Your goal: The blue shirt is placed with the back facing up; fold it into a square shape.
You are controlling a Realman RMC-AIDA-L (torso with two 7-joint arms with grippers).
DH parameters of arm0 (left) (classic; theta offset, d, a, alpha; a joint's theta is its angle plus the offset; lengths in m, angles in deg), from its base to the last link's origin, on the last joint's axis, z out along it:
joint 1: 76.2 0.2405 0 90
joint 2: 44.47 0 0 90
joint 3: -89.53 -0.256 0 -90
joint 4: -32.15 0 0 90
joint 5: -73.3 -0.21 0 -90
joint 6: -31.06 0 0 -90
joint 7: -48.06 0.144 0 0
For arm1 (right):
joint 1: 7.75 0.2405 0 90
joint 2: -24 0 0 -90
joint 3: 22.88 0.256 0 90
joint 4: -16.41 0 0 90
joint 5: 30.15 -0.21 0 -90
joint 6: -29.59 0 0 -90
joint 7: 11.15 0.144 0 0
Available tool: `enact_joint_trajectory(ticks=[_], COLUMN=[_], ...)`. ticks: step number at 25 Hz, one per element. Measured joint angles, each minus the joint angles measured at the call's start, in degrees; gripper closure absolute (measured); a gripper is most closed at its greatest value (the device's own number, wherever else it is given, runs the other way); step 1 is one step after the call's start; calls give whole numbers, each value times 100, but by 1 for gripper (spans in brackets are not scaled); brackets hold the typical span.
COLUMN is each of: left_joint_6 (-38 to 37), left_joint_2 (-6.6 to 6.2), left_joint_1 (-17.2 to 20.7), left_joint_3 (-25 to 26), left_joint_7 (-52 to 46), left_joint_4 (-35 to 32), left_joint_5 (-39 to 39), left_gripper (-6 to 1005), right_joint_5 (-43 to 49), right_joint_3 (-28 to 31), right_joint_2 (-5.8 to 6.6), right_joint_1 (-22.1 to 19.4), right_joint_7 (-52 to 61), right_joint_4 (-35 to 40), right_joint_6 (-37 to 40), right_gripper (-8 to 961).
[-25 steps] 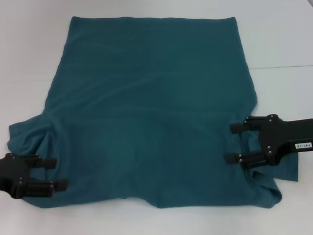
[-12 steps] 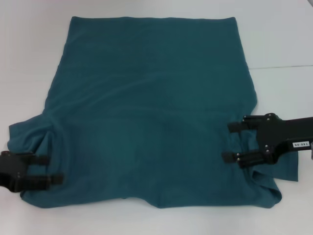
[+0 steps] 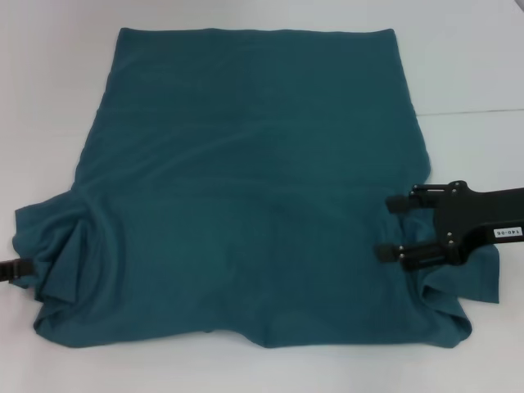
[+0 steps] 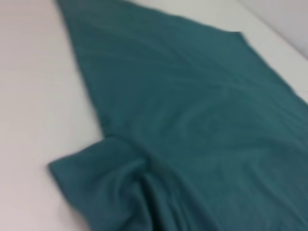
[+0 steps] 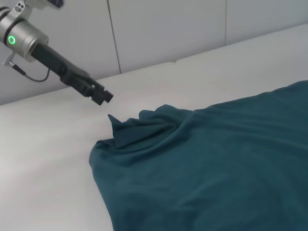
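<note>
The blue shirt [image 3: 254, 188] lies spread flat on the white table, hem at the far side, and is also seen in the left wrist view [image 4: 202, 120] and the right wrist view [image 5: 216, 168]. Its left sleeve [image 3: 57, 237] is bunched into folds [image 5: 139, 127]. My right gripper [image 3: 393, 228] is open and hovers over the shirt's right edge beside the right sleeve [image 3: 471, 274], with nothing between its fingers. Only a black tip of my left gripper [image 3: 10, 269] shows at the picture's left edge, just beside the bunched sleeve; in the right wrist view it [image 5: 101, 95] hangs a little above the table, clear of the cloth.
The white table [image 3: 475, 57] surrounds the shirt on all sides, with a thin seam line [image 3: 471, 111] at the right. A pale panelled wall [image 5: 168, 29] stands behind the table's left side.
My left gripper has drawn back leftward off the shirt's near left corner, almost out of the head view. The right gripper has shifted slightly to the right.
</note>
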Motion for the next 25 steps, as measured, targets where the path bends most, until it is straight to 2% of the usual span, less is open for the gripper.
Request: enact_joint_trajectory(ticks=[9,25], left_joint_6=[161,847], left_joint_2=[-26,-33], left_joint_1=[-106,-262], left_joint_3=[-62,-60], left_joint_7=[-1224,-1545], left_joint_4=[337,844], left_joint_5=[-313,-539], left_gripper=[171,170], right_joint_5=[25,29], right_joint_3=[-45,-49], right_joint_2=[-45,-106], right_joint_1=[70,73], right_joint_7=[45,41], right_joint_4=[9,15], right_joint_6=[-37,-74], right_gripper=[26,26])
